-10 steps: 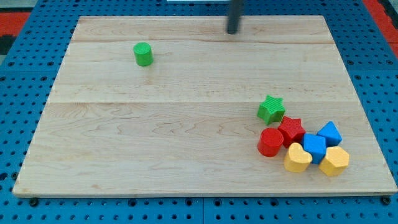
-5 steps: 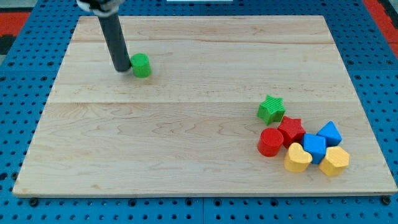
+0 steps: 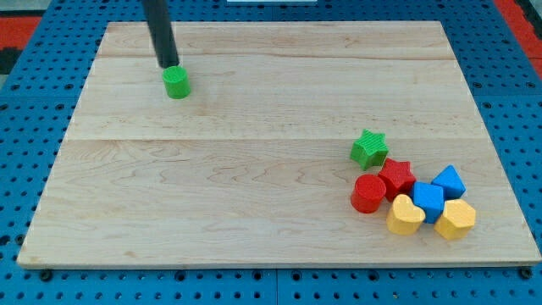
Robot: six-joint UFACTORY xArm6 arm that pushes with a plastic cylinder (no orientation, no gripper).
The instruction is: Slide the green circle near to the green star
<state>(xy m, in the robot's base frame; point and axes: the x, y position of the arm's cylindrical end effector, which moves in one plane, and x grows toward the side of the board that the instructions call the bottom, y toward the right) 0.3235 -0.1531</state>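
The green circle sits on the wooden board near the view's top left. My tip is just above it in the view, touching or almost touching its upper edge. The green star lies far off toward the view's lower right, at the upper left of a cluster of blocks.
Below and right of the green star lie a red cylinder, a red star, a yellow heart, a blue block, a second blue block and a yellow block. The board's edge meets a blue pegboard.
My tip swept from the top middle to the circle's left side, then to just above it. The green circle shifted slightly toward the view's left.
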